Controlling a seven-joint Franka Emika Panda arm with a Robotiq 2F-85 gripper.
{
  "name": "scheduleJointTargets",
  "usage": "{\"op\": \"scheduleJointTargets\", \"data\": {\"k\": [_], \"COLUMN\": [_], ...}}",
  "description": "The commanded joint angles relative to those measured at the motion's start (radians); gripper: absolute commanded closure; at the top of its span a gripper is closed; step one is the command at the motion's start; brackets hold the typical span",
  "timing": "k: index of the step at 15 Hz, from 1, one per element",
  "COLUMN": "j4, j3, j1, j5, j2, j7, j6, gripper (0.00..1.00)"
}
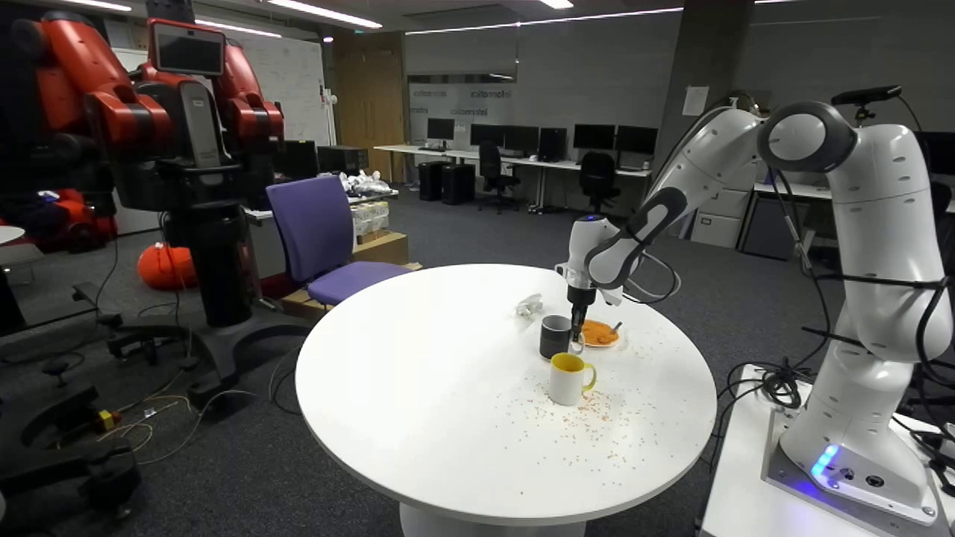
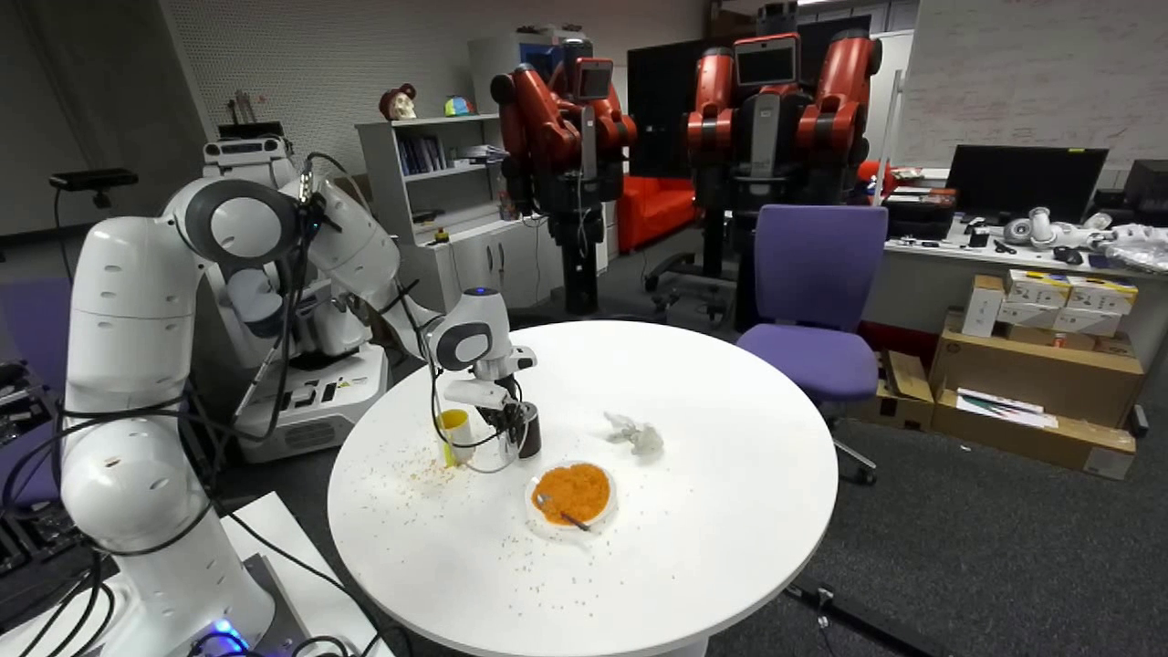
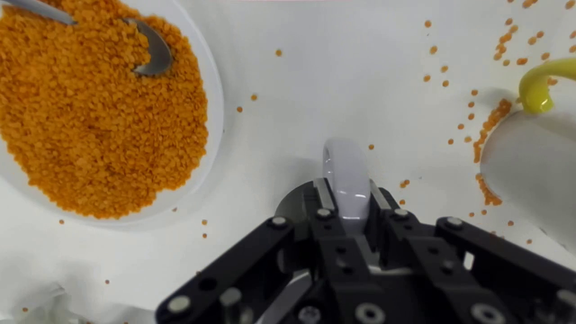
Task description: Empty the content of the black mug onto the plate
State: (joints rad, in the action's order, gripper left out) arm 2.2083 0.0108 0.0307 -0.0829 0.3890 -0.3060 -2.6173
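Grasping the upright black mug (image 1: 554, 338) by its pale handle (image 3: 349, 173), the gripper (image 1: 577, 337) sits at the mug's right side in an exterior view, the plate (image 1: 601, 345) farther right.

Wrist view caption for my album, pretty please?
Tool gripping the pale handle of the black mug beside a plate of orange grains.

In an exterior view I read "informatics" (image 1: 490, 94), mirrored and repeated, on the back wall (image 1: 552, 93), 12 o'clock. Whiteboard (image 2: 1031, 87), 2 o'clock in an exterior view: faint writing, illegible.
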Motion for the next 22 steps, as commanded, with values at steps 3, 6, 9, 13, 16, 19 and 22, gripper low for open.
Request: {"op": "scheduleJointTargets", "data": {"k": [3, 6, 9, 13, 16, 19, 22], "j4": [-0.007, -0.008, 0.000, 0.037, 0.080, 0.128, 0.200], "j3": [-0.042, -0.063, -0.092, -0.126, -0.133, -0.106, -0.074], "j1": [0.034, 0.055, 0.086, 0.122, 0.132, 0.108, 0.086], "j5": [-0.010, 0.001, 0.025, 0.057, 0.094, 0.145, 0.172], "j2": [0.042, 0.040, 0.016, -0.067, -0.172, -0.292, -0.418], "j7": [-0.046, -0.062, -0.081, -0.112, -0.136, -0.131, -0.123], "j6": [-0.172, -0.157, -0.123, -0.077, 0.017, 0.214, 0.300], "gripper": [0.95, 0.95, 0.47, 0.16, 0.00, 0.00, 0.00]}}
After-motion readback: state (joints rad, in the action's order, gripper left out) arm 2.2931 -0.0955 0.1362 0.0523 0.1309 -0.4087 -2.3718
